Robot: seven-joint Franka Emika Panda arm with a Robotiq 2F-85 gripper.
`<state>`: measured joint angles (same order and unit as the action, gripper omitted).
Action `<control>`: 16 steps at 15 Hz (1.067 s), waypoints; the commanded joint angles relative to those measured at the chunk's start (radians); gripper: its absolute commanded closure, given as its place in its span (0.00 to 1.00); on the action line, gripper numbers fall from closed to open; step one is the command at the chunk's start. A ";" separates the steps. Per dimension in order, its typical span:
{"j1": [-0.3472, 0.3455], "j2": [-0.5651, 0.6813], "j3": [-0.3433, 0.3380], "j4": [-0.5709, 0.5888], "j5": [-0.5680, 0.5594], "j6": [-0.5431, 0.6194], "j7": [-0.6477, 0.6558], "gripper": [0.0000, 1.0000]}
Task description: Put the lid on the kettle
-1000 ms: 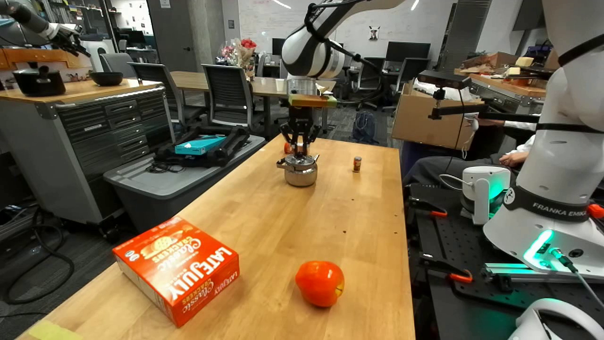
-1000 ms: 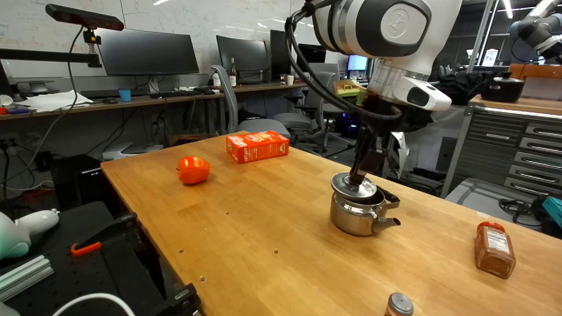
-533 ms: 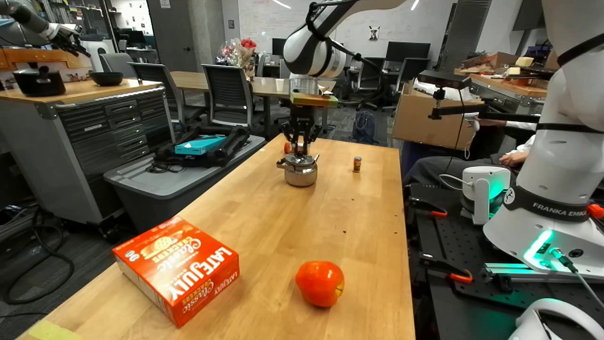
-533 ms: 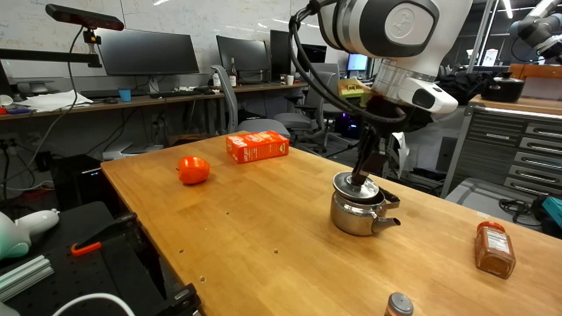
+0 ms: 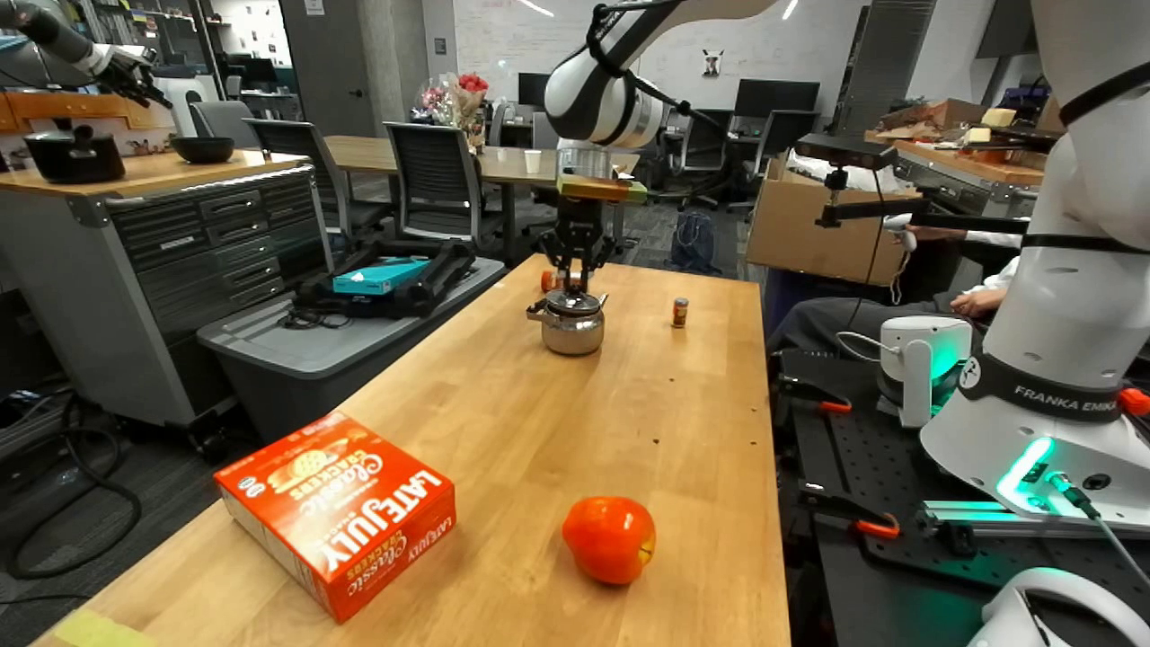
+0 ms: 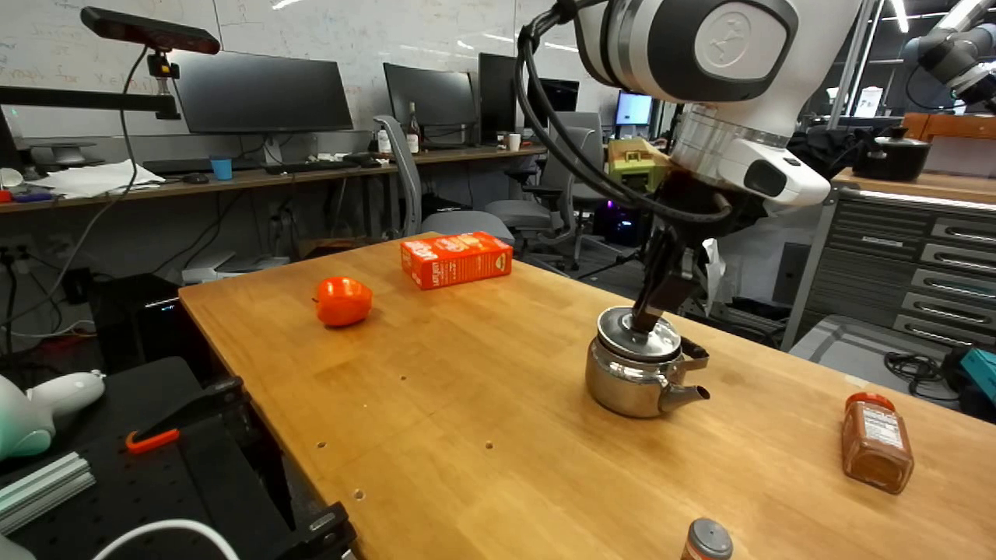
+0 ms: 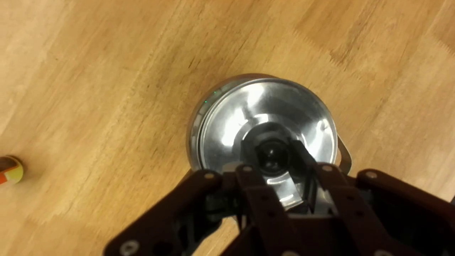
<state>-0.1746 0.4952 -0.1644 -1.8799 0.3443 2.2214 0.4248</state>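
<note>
The kettle (image 6: 626, 385) stands upright on the table; it also shows in an exterior view (image 5: 573, 336) and in the wrist view (image 7: 194, 137). My gripper (image 6: 647, 319) points down over it, its fingers on both sides of the dark knob (image 7: 273, 156) of the silvery lid (image 6: 622, 339). The gripper also shows in the wrist view (image 7: 273, 153) and in an exterior view (image 5: 575, 286). The lid (image 7: 256, 103) covers most of the kettle's opening, slightly tilted and a little off centre. I cannot tell whether it touches the rim all round. The spout (image 6: 685, 397) is uncovered.
A red cracker box (image 5: 337, 512) and an orange-red fruit (image 5: 609, 539) lie farther along the table (image 5: 701, 404). A small spice jar (image 5: 680, 313) stands near the kettle, also in the wrist view (image 7: 10, 170). A larger brown-red jar (image 6: 877, 443) lies past the spout.
In both exterior views my gripper and the lid have shifted slightly right together, bringing the lid more squarely over the kettle's opening. The kettle has not moved.
</note>
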 commanded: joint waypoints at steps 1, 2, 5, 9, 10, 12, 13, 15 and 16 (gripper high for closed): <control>-0.003 -0.007 -0.001 0.006 0.003 -0.021 0.007 0.93; 0.000 -0.007 -0.003 0.004 -0.003 -0.022 0.010 0.93; 0.011 -0.009 -0.011 -0.008 -0.028 -0.017 0.021 0.93; 0.020 -0.008 -0.023 -0.013 -0.060 -0.016 0.044 0.93; 0.023 -0.008 -0.028 -0.015 -0.071 -0.013 0.056 0.93; 0.032 -0.009 -0.038 -0.017 -0.101 -0.012 0.084 0.93; 0.038 -0.011 -0.045 -0.019 -0.119 -0.012 0.102 0.93; 0.050 -0.013 -0.055 -0.023 -0.153 -0.012 0.133 0.93; 0.054 -0.014 -0.059 -0.025 -0.167 -0.009 0.145 0.93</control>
<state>-0.1556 0.4958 -0.1905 -1.8956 0.2264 2.2213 0.5136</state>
